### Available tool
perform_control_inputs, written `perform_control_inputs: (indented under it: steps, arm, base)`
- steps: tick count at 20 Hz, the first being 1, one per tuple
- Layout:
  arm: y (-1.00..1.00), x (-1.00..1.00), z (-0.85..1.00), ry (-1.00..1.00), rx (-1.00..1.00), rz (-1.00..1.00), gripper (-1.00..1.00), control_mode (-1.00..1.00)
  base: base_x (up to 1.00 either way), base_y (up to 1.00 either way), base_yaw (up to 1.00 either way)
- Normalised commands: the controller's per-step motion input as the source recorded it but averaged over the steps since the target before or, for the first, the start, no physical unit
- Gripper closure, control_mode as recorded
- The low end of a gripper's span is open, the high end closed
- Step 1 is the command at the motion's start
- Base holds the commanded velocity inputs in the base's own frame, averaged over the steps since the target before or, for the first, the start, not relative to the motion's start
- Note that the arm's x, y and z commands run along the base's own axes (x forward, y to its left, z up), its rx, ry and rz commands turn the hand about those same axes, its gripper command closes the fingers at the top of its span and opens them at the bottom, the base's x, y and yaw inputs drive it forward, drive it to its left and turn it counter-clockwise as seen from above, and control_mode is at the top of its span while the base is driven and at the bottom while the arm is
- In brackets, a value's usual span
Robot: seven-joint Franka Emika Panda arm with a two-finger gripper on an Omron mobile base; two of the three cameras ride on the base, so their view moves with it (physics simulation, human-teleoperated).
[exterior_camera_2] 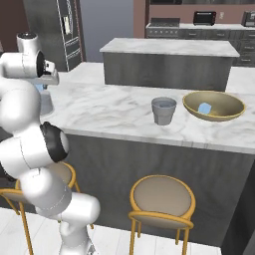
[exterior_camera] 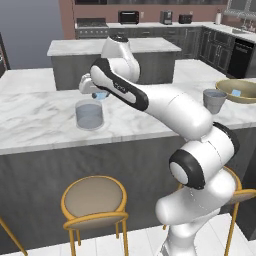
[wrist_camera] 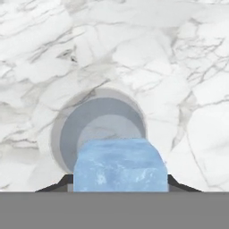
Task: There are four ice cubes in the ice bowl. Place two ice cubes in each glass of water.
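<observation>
In the hand view the dark tips of the end effector (wrist_camera: 120, 181) are almost wholly covered by the ice cube (wrist_camera: 120, 165) pinched between them; just their outer edges peek out at either side near the bottom of the frame. Behind the cube, at mid-frame, the near glass (wrist_camera: 100, 129) appears from above as grey rings, its lower part hidden by the cube. In the left base view the arm's white elbow crosses the centre, and the hand sits at mid-left just above that glass, with a speck of blue under it; the fingers themselves are too small to make out. In the right base view the robot's body covers most of that glass at the left edge. The second glass (exterior_camera_2: 164, 110) stands at centre right on the marble surface (exterior_camera_2: 114, 107), just beside the ice bowl (exterior_camera_2: 214, 105), which holds one visible cube (exterior_camera_2: 204, 108).
</observation>
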Motion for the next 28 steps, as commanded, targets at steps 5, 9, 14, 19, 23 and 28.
perform_control_inputs:
  steps: [5,9,14,19,23,28]
  arm:
    - [0.01,0.01,-0.13,0.00,0.00,0.00,1.00,-1.00]
    - [0.08,0.00,-0.26,0.00,0.00,0.00,1.00,-1.00]
    - [0.20,0.07,-0.20,0.00,0.00,0.00,1.00,-1.00]
    - [0.25,0.27,-0.03,0.00,0.00,0.00,1.00,-1.00]
    - [0.09,0.31,-0.04,0.00,0.00,0.00,1.00,-1.00]
    - [0.00,0.09,-0.04,0.00,0.00,0.00,1.00,-1.00]
  base:
    - [0.00,0.00,0.00]
    - [0.00,0.00,0.00]
    - [0.00,0.00,0.00]
    - [0.00,0.00,0.00]
    - [0.00,0.00,0.00]
    - [0.00,0.00,0.00]
